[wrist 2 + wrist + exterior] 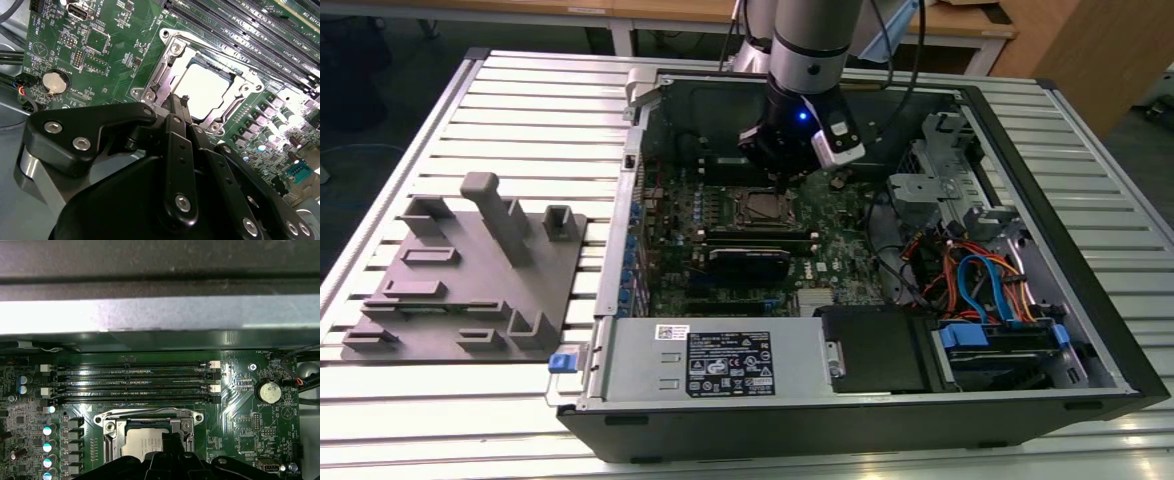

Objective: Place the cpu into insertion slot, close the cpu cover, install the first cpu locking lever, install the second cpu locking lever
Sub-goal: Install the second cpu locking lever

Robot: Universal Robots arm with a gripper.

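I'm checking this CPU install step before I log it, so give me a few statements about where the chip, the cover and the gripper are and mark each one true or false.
1. The cpu sits in the insertion slot. True.
2. The cpu cover stands upright, away from the chip. False: in both wrist views the frame lies flat around the chip.
3. The gripper is at the socket's edge. True: in the second wrist view its tip is at the frame's rim.
4. The gripper is over the grey fixture plate. False: in the exterior view it is inside the open computer case, above the motherboard.
5. Long memory slots run beside the socket. True.
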